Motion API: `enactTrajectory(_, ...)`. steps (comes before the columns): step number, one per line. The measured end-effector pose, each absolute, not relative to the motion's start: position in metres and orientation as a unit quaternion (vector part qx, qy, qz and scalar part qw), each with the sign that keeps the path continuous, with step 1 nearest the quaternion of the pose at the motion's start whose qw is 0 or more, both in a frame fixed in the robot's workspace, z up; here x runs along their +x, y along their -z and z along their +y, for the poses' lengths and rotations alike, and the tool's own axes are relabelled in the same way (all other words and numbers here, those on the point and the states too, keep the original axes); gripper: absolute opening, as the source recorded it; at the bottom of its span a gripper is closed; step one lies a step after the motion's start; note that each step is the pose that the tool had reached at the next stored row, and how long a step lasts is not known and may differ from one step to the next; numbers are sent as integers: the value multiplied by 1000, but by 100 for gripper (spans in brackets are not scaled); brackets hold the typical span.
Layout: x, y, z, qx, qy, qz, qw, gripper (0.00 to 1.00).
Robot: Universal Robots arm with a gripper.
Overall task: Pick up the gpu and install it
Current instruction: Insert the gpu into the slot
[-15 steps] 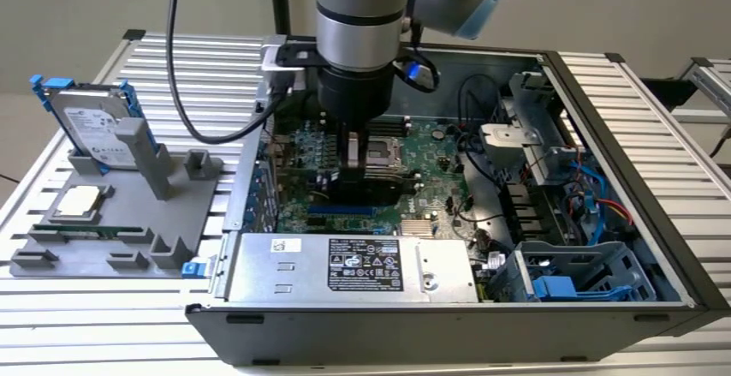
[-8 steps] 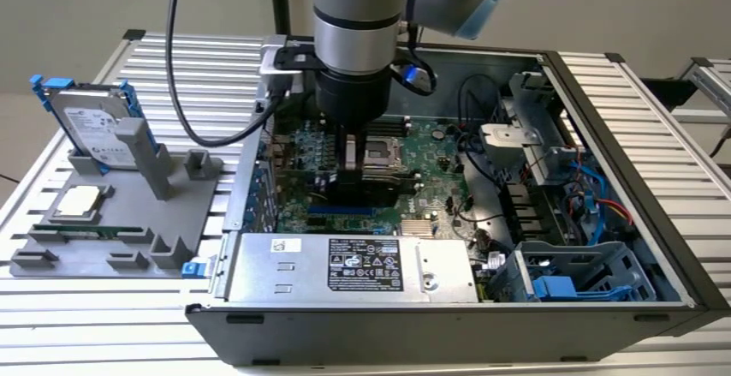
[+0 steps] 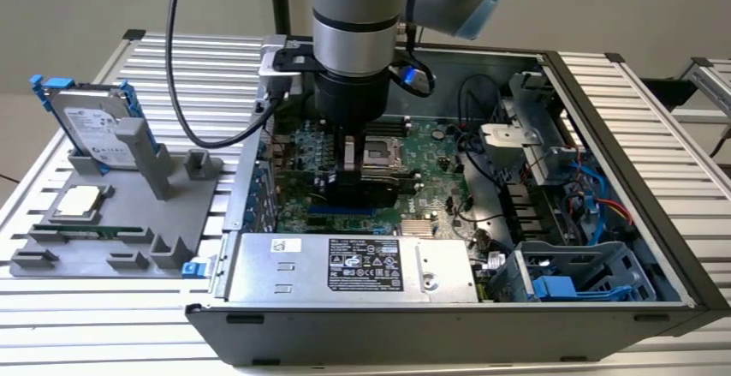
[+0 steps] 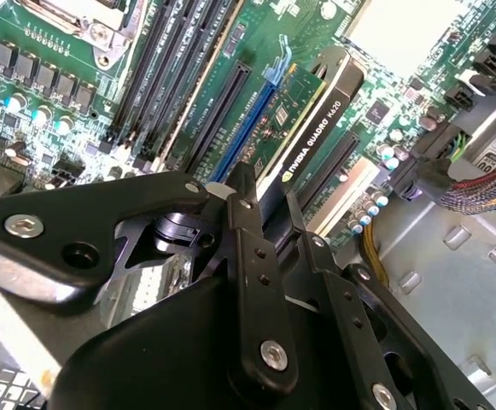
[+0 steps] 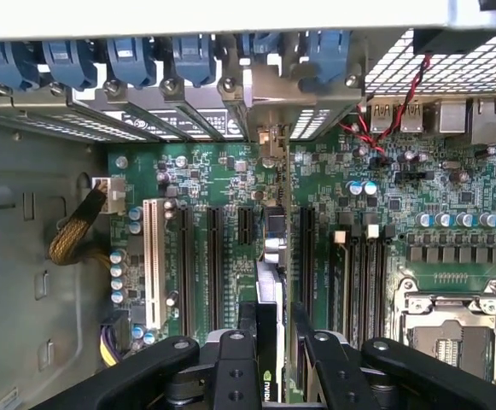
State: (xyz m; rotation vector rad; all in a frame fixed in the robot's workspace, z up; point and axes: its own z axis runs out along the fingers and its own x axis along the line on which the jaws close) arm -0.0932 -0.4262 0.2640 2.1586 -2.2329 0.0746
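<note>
The gpu [image 3: 368,189] stands on edge inside the open computer case [image 3: 626,145], just above the green motherboard [image 3: 440,149]. My gripper [image 3: 359,164] is shut on its upper edge. In the second wrist view the gpu [image 4: 320,115] shows its black shroud and green board, angled over a long blue expansion slot [image 4: 249,115], with my gripper [image 4: 271,224] clamped on it. The first wrist view looks down the card's thin edge [image 5: 269,286] between the fingers [image 5: 230,359], in line with the row of black slots [image 5: 216,256]. Whether the card touches the slot I cannot tell.
A grey fixture [image 3: 115,239] at the exterior view's left holds a silver hard drive with blue rails [image 3: 92,123], a processor [image 3: 78,201] and a memory stick [image 3: 86,230]. The power supply [image 3: 342,265], a blue drive cage [image 3: 571,277], cables [image 3: 480,179] and the processor socket [image 5: 452,329] surround the gpu.
</note>
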Motion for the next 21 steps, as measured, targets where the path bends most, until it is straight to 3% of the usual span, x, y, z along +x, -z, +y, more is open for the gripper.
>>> enactTrajectory(21, -93, -257, -426, 695, -24, -719, 18, 0)
